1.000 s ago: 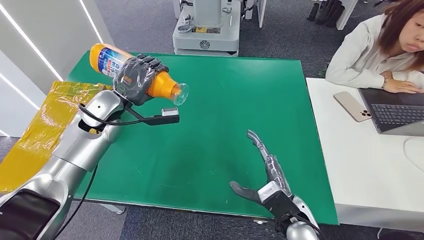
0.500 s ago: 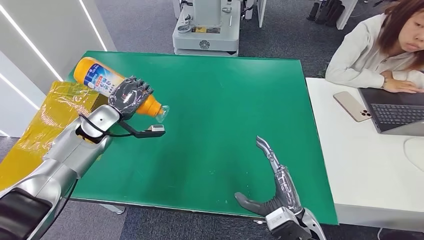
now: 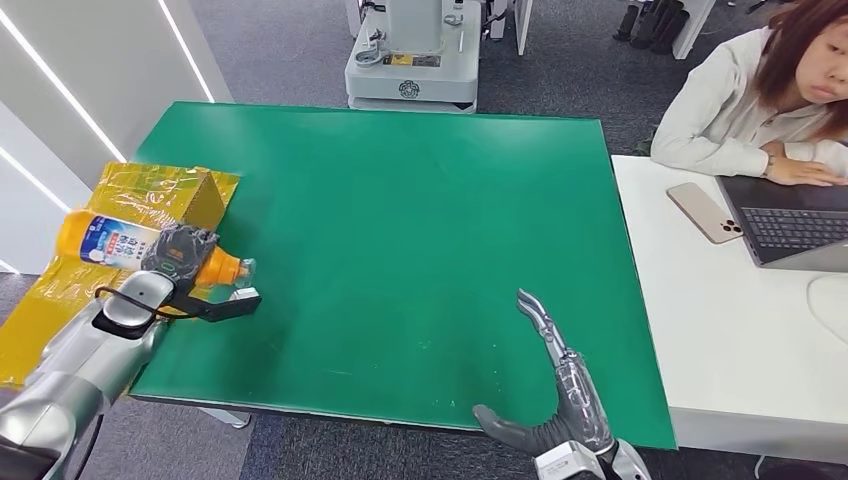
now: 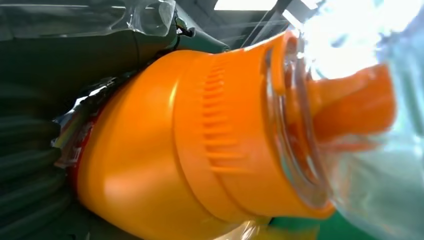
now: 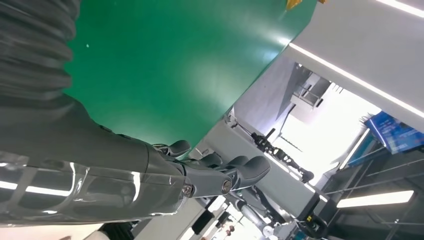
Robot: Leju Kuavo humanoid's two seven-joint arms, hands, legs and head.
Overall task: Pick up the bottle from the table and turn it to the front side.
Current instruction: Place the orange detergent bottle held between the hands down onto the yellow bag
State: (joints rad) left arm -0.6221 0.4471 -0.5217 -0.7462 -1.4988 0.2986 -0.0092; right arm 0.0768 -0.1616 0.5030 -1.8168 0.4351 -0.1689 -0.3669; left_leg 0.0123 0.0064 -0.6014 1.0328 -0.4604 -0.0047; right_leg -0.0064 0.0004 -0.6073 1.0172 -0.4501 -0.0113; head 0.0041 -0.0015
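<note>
Orange plastic bottle (image 3: 120, 248) with a clear cap lies sideways, gripped by the left hand (image 3: 178, 252) at the green table (image 3: 420, 220) edge; a slip drops it onto the yellow-taped box. Right hand (image 3: 560, 385) spread, holding nothing.

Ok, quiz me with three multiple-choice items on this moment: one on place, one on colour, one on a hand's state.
1. Where is the bottle?
A. Over the table's left edge, by the yellow-taped box
B. At the table's middle
C. On the white desk

2. What colour is the bottle's cap end?
A. Blue
B. Orange
C. Green

3. How is the right hand?
A. Gripping the bottle
B. Open, holding nothing
C. Pressing the phone

Answers: 1 A, the left hand holds it beside the yellow-taped box; 2 B, orange in the left wrist view; 3 B, fingers apart above the green table.
</note>
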